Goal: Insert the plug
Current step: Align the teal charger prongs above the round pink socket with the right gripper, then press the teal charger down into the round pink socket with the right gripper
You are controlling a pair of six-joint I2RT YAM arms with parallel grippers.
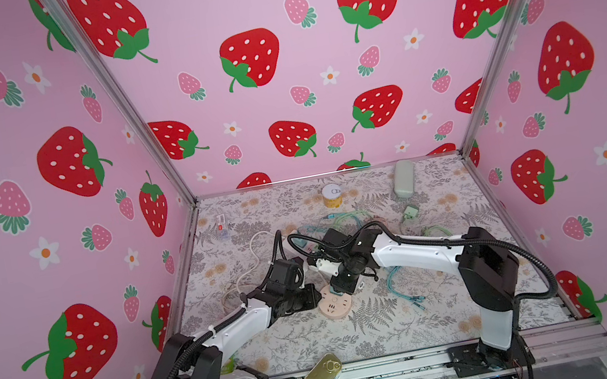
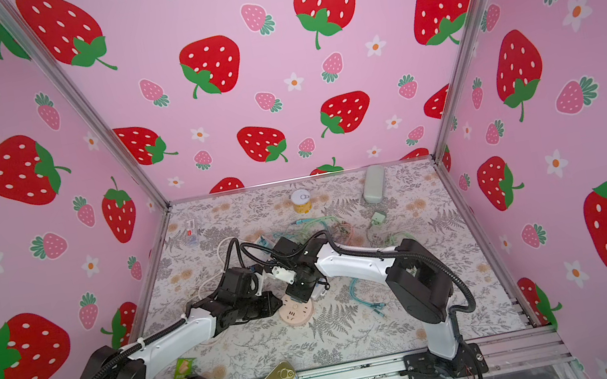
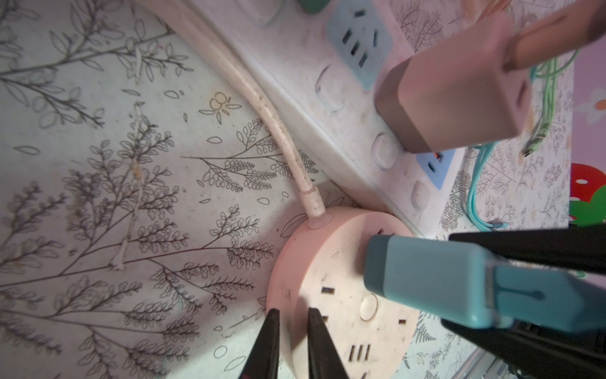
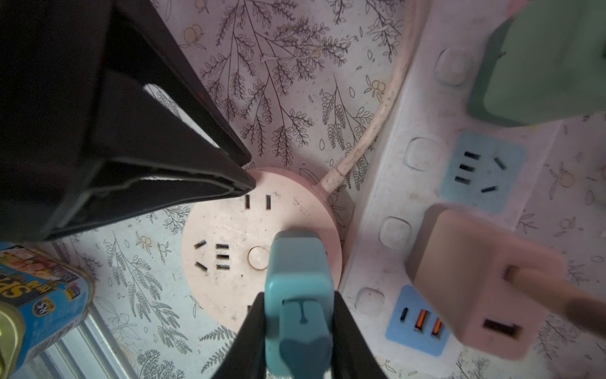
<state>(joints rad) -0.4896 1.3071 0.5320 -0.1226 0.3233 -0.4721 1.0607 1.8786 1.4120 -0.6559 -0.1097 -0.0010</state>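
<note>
A round pink socket lies mid-table, its cream cord trailing away. My left gripper is shut on the socket's rim, one finger on each side of the edge. My right gripper is shut on a teal plug. The plug's front end sits over the side of the socket face nearest the power strip, close to or touching it. Its prongs are hidden.
A white power strip lies right beside the socket, with a pink adapter and a green one plugged in. Teal cables lie right of it. A gold tin sits at the front edge; a yellow can and a grey case at the back.
</note>
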